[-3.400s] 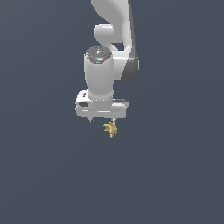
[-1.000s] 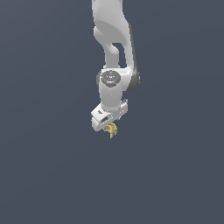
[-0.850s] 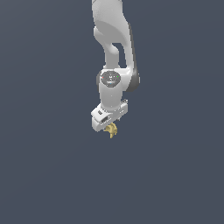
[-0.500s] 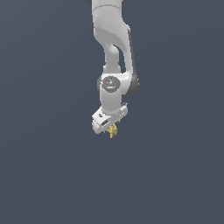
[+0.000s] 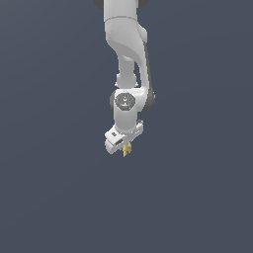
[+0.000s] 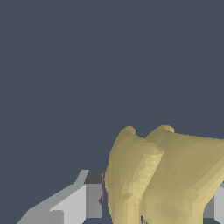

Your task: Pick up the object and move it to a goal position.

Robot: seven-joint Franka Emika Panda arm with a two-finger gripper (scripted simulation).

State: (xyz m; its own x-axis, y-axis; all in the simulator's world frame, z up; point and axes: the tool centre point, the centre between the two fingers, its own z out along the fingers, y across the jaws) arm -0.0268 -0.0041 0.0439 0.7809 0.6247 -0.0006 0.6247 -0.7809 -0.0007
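The object (image 5: 127, 150) is a tiny yellow-tan bunch of banana-like lobes that lies just under my white gripper (image 5: 126, 147) in the exterior view, near the picture's middle. The gripper is shut on it, but it is still on the ground. In the wrist view the object (image 6: 166, 175) fills much of the frame as fat yellow lobes between my grey fingers (image 6: 83, 201). Its far end is hidden by the gripper.
The white arm (image 5: 126, 44) comes down from the top of the exterior view. All around is a plain dark grey-blue ground (image 5: 49, 197) with no other objects or edges in view.
The arm has turned and come down to the object since 3.4 s ago, so the gripper looks smaller. Over the last second the gripper has come down around the object.
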